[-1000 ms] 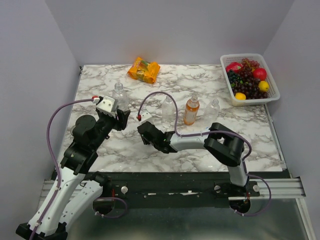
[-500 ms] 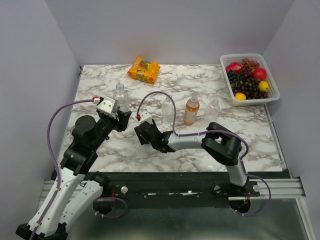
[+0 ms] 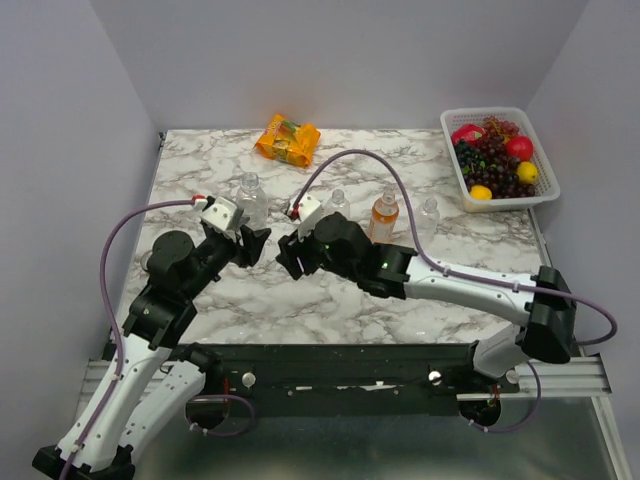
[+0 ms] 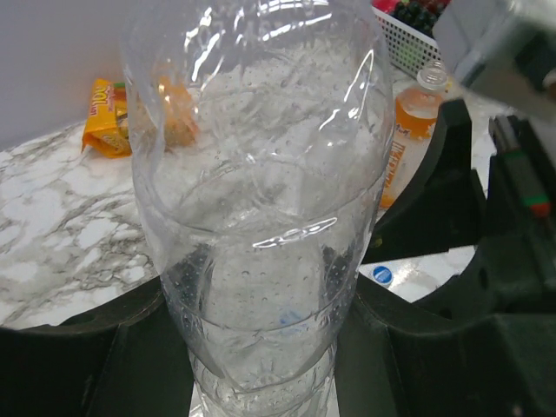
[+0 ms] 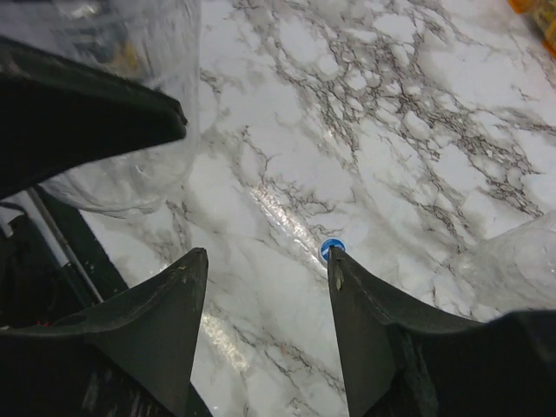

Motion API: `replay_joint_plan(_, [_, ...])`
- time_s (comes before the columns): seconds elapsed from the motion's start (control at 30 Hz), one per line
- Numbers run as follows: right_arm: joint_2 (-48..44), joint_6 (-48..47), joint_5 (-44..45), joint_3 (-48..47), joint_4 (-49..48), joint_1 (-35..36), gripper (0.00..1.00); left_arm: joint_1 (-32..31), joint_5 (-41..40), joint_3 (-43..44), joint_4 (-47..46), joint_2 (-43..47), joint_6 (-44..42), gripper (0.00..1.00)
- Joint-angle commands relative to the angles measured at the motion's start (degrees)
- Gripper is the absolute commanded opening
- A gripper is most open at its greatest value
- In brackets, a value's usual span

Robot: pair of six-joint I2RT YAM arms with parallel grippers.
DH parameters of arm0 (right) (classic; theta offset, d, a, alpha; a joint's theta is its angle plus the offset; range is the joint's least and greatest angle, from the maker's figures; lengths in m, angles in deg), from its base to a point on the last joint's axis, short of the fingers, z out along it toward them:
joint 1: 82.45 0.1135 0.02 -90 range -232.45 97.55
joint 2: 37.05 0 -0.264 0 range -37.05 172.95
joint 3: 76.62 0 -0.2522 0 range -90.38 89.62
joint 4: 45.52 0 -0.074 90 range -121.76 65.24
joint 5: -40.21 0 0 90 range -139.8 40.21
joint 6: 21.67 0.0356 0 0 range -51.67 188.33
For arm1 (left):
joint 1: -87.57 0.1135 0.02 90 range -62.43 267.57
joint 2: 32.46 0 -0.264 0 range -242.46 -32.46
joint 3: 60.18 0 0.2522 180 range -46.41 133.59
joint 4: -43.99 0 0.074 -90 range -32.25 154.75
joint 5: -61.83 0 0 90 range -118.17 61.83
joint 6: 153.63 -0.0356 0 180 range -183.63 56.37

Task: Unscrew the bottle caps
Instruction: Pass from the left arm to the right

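My left gripper (image 3: 250, 238) is shut on a clear bottle (image 3: 250, 198) held up above the marble table; the bottle fills the left wrist view (image 4: 261, 217), and its neck is out of that view. My right gripper (image 3: 288, 256) is open and empty just right of it, pointing down at the table (image 5: 268, 261). A loose blue cap (image 5: 331, 249) lies on the marble at the right fingertip and also shows in the left wrist view (image 4: 381, 275). A clear bottle (image 3: 338, 205), the orange bottle (image 3: 383, 220) and another clear bottle (image 3: 428, 214) stand in a row behind.
An orange snack packet (image 3: 288, 138) lies at the back of the table. A white basket (image 3: 545, 190) of fruit stands at the back right. Purple cables loop over both arms. Grey walls close in the table on three sides.
The right arm has swung its elbow out to the right and its wrist has risen, with the gripper still beside the held bottle. The left gripper and its bottle have shifted slightly right.
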Motion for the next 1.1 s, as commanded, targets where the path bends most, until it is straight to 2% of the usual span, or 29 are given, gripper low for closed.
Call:
replay_joint_plan(0.0, [-4.0, -2.5, -13.5, -3.2, 14.5, -6.0, 0.64, 0.4, 7.5, -1.2, -2.8, 0.2, -0.6, 0.20])
replay_joint_plan(0.07, [-6.3, -1.9, -25.0, -3.7, 15.5, -12.5, 0.63, 0.4, 11.0, -1.4, -3.7, 0.1, -0.7, 0.20])
replay_joint_plan(0.17, [-10.4, -0.8, -33.9, -4.7, 15.8, -18.5, 0.63, 0.2, 17.2, -1.3, -3.9, -2.3, -0.7, 0.20])
replay_joint_plan(0.27, [-12.9, 0.6, -36.5, -7.5, 16.5, -21.3, 0.66, -0.4, 21.5, -1.1, -4.3, -4.5, -0.2, 0.20])
replay_joint_plan(0.43, [-16.2, 6.5, -45.5, -11.5, 15.5, -27.8, 0.67, -2.2, 22.4, -1.2, -4.3, -5.9, 0.0, 0.20])
replay_joint_plan(0.57, [-15.7, 8.3, -52.8, -13.6, 13.2, -28.0, 0.66, -4.0, 23.3, -0.4, -3.2, -8.5, -0.2, 0.20])
replay_joint_plan(1.07, [-10.3, 5.6, -47.6, -15.7, 14.6, -22.3, 0.60, -10.0, 21.5, 0.7, -1.2, -12.5, -1.4, 0.20])
